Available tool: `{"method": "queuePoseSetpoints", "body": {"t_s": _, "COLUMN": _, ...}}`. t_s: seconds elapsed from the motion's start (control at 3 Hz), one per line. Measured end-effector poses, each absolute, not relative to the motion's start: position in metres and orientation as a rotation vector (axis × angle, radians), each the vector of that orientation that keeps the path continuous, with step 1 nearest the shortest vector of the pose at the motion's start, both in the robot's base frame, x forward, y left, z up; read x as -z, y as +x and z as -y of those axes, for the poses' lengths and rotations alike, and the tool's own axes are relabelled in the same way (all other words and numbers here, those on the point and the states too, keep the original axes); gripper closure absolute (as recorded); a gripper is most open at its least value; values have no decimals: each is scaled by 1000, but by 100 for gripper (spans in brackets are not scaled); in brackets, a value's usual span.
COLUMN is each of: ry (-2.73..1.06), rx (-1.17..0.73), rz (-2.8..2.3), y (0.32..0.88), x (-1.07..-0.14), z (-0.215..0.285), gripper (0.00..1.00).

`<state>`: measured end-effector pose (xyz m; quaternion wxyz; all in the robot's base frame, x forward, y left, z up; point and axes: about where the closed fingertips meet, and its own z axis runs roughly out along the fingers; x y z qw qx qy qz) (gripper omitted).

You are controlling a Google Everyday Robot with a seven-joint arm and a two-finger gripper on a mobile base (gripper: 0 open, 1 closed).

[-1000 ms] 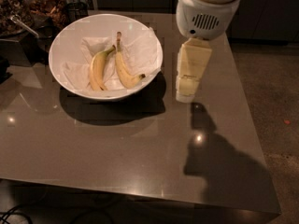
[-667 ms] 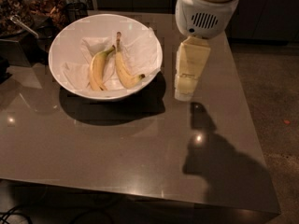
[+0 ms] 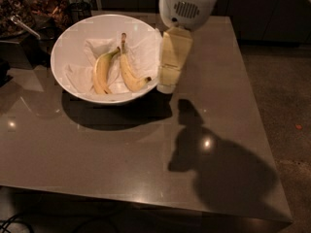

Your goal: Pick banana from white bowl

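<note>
The white bowl (image 3: 73,42) stands at the back left of the table, lined with white paper. Two bananas lie in it. The banana (image 3: 129,71), slim and curved with a long dark stem and a dark tip, lies on the right. A plumper, paler banana (image 3: 102,72) with a greenish stem lies to its left. My gripper (image 3: 166,86) hangs from the white arm housing (image 3: 187,4), just right of the bowl's right rim and above the table. It holds nothing that I can see.
The grey table (image 3: 146,149) reaches to a front edge near the bottom and a right edge over the floor. Dark clutter and a utensil (image 3: 24,25) sit at the back left behind the bowl.
The gripper has moved left, closer to the bowl's right rim. The bananas and the bowl have not moved.
</note>
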<state>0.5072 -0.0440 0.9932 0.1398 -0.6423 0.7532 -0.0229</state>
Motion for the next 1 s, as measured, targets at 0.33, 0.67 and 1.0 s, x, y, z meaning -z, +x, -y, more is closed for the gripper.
{"method": "queuePoseSetpoints", "body": {"t_s": 0.33, "ry": -1874, "rx": -62, "rz": -2144, "y": 539, "x": -999, "z": 10, "gripper": 0}}
{"method": "queuePoseSetpoints", "body": {"t_s": 0.67, "ry": -1840, "rx": -64, "rz": -2103, "y": 550, "x": -1008, "z": 1, "gripper": 0}}
{"method": "queuePoseSetpoints", "body": {"t_s": 1.0, "ry": -1762, "rx": -54, "rz": -2173, "y": 564, "x": -995, "z": 1, "gripper": 0}}
